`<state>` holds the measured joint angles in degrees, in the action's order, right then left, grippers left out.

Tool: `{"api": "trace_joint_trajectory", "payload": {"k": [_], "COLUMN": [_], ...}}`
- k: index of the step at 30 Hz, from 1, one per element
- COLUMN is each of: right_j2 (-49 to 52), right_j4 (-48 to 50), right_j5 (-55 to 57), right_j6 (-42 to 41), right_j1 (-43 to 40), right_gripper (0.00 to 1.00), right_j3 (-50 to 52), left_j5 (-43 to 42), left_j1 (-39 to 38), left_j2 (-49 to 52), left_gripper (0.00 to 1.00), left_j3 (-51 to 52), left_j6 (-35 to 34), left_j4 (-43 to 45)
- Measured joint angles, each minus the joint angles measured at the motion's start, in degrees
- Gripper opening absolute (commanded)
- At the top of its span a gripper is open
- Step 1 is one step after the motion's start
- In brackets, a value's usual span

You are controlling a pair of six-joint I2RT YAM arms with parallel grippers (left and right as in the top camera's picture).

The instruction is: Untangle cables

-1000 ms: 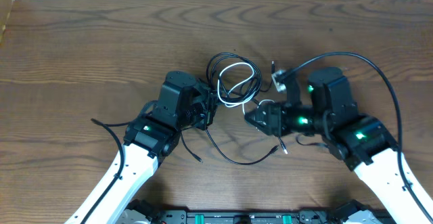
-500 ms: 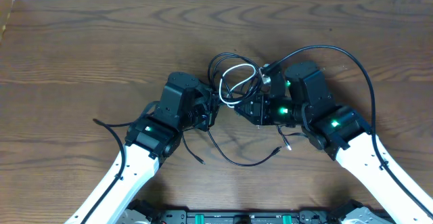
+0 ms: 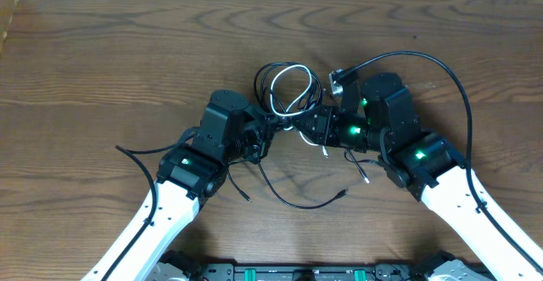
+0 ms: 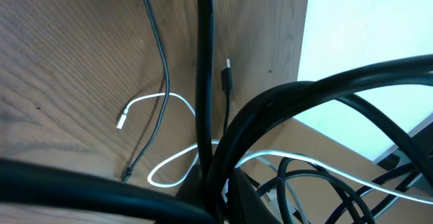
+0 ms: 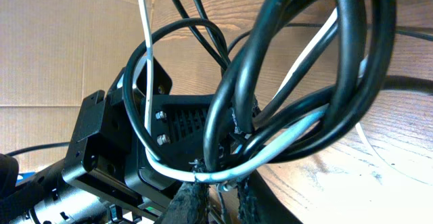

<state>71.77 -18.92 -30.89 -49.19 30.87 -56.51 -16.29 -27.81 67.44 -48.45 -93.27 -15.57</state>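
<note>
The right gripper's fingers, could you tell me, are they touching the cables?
Touching. The right wrist view shows the fingers of the right gripper pinching the cables where the bundle crosses their tips.

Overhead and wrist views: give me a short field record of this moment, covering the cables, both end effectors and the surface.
cables: thin black and white cables, looped in one tangle mid-table, not yet separated
left: left end effector shut on the tangle's left side
right: right end effector shut on black and white strands, right side
loose end: black plug end hanging free above the wood
surface: brown wooden table
</note>
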Motion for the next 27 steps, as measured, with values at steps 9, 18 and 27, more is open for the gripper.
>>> {"api": "trace_joint_trajectory", "payload": {"k": [9, 18, 27], "right_j2": [1.64, -0.52, -21.29], "right_j4": [1.2, -1.95, -12.87], "right_j5": [1.6, -5.55, -12.52], "right_j6": [-2.95, 0.48, 6.14], "right_j1": [0.0, -1.81, -8.72], "right_gripper": [0.01, 0.01, 0.01], "right_j3": [0.0, 0.02, 0.07], "left_j5": [0.07, 2.6, 13.44], "left_j1": [0.07, -0.11, -0.42], "left_j2": [0.0, 0.17, 0.17], "left_gripper": [0.08, 0.07, 0.08], "left_j3": [0.0, 0.0, -0.02], "left_j6": [1.73, 4.61, 7.87], "left_j4": [0.17, 0.07, -0.96]}}
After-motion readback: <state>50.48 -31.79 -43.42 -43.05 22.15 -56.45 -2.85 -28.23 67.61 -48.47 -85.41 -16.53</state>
